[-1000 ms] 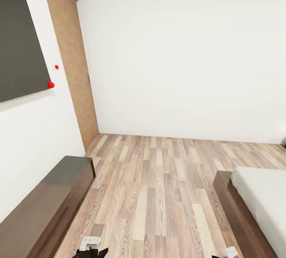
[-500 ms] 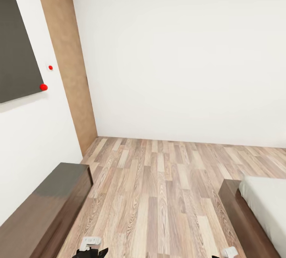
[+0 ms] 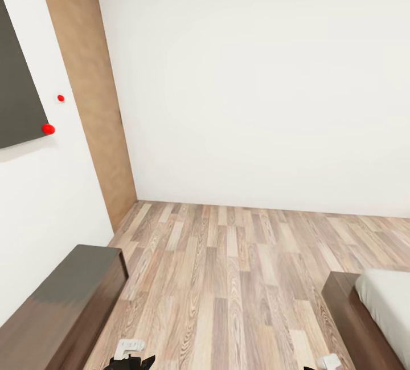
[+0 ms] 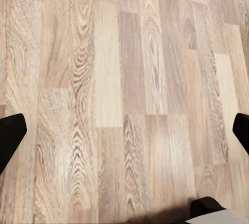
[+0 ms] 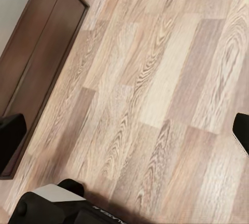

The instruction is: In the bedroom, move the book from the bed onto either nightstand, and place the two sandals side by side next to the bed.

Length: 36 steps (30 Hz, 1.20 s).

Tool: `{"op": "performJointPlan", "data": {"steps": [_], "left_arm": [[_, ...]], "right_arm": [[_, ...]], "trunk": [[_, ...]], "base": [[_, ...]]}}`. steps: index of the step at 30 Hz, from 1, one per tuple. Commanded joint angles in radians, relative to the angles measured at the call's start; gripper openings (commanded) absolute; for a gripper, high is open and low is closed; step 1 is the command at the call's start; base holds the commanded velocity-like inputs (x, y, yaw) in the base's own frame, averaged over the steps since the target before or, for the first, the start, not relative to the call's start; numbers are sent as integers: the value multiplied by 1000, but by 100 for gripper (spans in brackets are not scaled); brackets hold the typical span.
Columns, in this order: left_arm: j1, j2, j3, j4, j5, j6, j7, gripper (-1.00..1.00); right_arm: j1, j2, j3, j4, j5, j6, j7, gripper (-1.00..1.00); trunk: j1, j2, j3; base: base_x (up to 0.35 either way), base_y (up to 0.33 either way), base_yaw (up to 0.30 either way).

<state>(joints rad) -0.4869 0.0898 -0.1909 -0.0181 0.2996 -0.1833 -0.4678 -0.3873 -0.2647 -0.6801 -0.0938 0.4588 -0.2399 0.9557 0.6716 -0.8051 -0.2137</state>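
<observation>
The bed [image 3: 373, 316], with its dark-brown frame and pale-grey mattress, pokes into the head view at the lower right. The bench-like unit runs along one side of the right wrist view. My left gripper [image 4: 124, 133] is open over bare wood-plank floor, its black fingertips [image 4: 10, 137] far apart. My right gripper [image 5: 125, 135] is open too, with only floor between its fingertips [image 5: 11, 140]. The book, the two sandals and the nightstand are out of view.
A long dark glossy bench-like unit [image 3: 62, 301] stands along the left wall. Above it hangs a dark panel [image 3: 17, 90] with red dots beside it. A tan door panel [image 3: 91, 102] sits in the corner. Open wood floor [image 3: 228, 279] stretches between the bench and the bed.
The whole picture has shifted, so the camera has moved. The bench and bed now sit lower and nearer the frame's edges, and the wall panel has slid left. Both arms keep their places.
</observation>
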Motion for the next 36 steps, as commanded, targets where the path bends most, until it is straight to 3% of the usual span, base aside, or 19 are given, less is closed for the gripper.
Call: {"op": "performJointPlan", "data": {"steps": [1, 12, 23, 36], "left_arm": [[-1, 0, -9, 1, 9, -4, -3, 100], [-1, -1, -9, 1, 8, -4, -3, 100], [-1, -1, -9, 1, 7, -4, -3, 100], [-1, 0, -9, 1, 9, -4, -4, 100]], "right_arm": [[-1, 1, -8, 0, 11, -6, 2, 100], [-1, 5, -4, 9, 14, -6, 2, 100], [-1, 8, -3, 168, 15, -6, 2, 100], [-1, 8, -2, 172, 15, -6, 2, 100]], "trunk": [[1, -1, -1], [1, -1, -1], [1, -1, -1], [1, -1, -1]], "base": [[328, 0, 0], [328, 0, 0], [328, 0, 0], [328, 0, 0]]}}
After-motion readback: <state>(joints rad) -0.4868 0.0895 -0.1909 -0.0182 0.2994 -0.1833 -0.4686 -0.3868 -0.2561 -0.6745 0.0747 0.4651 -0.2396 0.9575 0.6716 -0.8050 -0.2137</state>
